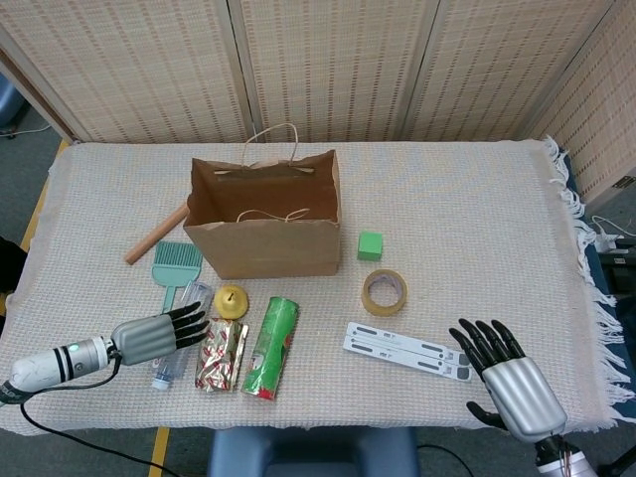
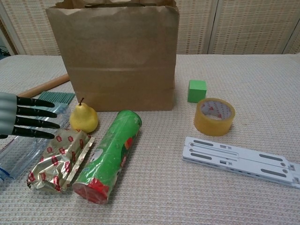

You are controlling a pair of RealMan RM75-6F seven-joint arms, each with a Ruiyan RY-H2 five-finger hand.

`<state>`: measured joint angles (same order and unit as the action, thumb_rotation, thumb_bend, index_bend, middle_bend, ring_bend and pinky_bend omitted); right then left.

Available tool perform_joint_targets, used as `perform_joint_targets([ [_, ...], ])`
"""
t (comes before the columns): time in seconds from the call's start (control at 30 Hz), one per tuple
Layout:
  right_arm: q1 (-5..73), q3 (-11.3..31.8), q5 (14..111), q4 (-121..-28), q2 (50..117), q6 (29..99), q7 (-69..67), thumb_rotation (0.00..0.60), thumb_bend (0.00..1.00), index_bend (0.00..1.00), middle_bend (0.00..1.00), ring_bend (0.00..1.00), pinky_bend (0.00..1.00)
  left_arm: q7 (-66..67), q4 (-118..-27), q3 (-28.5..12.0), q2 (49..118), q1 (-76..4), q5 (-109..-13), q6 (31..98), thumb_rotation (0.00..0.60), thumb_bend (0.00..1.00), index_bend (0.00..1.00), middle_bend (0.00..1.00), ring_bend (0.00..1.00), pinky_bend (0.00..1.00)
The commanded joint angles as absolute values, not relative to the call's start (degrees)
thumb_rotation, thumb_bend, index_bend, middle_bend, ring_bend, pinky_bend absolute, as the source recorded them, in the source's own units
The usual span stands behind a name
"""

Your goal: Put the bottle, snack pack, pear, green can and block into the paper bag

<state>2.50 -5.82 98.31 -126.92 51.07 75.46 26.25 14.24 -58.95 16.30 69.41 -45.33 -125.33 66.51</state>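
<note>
Nothing is packed yet: the paper bag stands open, while the bottle, snack pack, pear, green can and block lie on the bench. The left robot hand hovers released over the bottle; the right robot hand hovers released, near right.
</note>
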Motion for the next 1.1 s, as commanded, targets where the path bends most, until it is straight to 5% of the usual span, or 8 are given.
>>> perform_joint_targets([
  [0.03,2.45,-5.92,98.54,-126.97,51.02,75.54,26.13,0.600,0.07,0.00,0.00,0.00,0.00,14.23,-58.58,16.74,69.29,-45.22,-125.38,66.63,0.600,0.39,0.00,0.00,0.00,0.04],
  [0.83,2.74,-5.61,97.60,-127.03,51.19,75.35,26.10,0.600,0.07,0.00,0.00,0.00,0.00,16.09,-55.19,19.85,73.28,-46.02,-124.96,61.19,0.600,0.39,0.00,0.00,0.00,0.06],
  [1.0,2.80,-5.58,97.44,-127.00,51.24,75.27,26.09,0.600,0.07,0.00,0.00,0.00,0.00,15.84,-55.13,19.96,73.67,-45.85,-124.62,61.26,0.600,0.44,0.10,0.10,0.09,0.25],
  [1.1,2.82,-5.52,97.47,-127.05,51.30,75.38,26.00,0.600,0.07,0.00,0.00,0.00,0.00,14.67,-55.64,21.30,73.58,-46.54,-125.86,61.72,0.600,0.57,0.38,0.43,0.40,0.58],
])
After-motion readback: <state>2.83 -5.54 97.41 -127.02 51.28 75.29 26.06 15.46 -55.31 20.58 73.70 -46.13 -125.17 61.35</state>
